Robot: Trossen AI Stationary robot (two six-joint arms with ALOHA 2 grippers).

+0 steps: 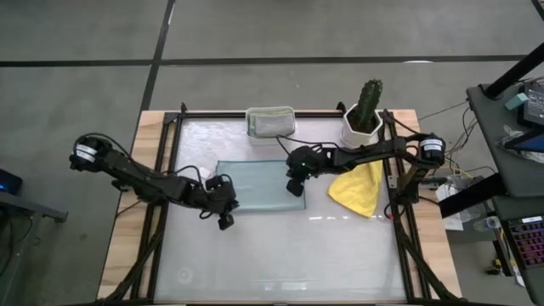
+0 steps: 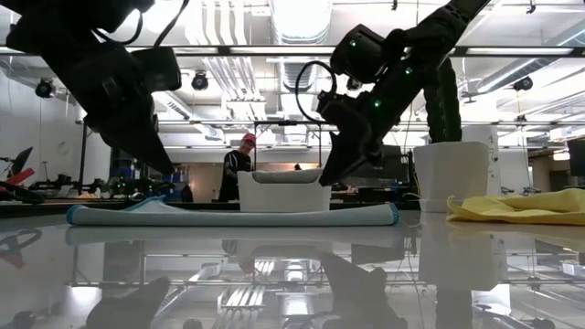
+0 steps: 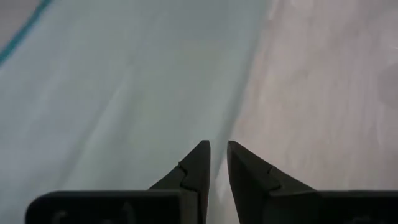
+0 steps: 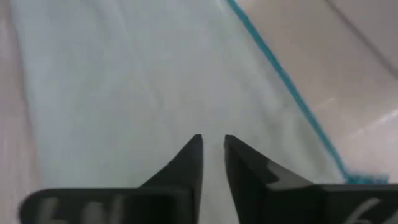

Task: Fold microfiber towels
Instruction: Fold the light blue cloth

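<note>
A pale blue-grey rectangular microfiber towel (image 1: 259,184) lies flat mid-table. The left gripper (image 3: 217,151) hovers over its near-left corner and the right gripper (image 4: 212,145) over its right edge, both with fingers slightly apart, holding nothing. A crumpled yellow microfiber towel (image 1: 359,189) lies right of it; a white rectangular plastic tub (image 1: 270,121) stands beyond it.

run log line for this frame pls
stage: flat pale blue-grey microfiber towel | left gripper: at its left edge | right gripper: at its right edge | crumpled yellow microfiber towel: waiting

Glossy table (image 1: 280,255), pale blue-grey towel (image 1: 259,183), yellow towel (image 1: 359,189), white tub (image 1: 270,121), potted cactus (image 1: 365,115), seemingly
</note>
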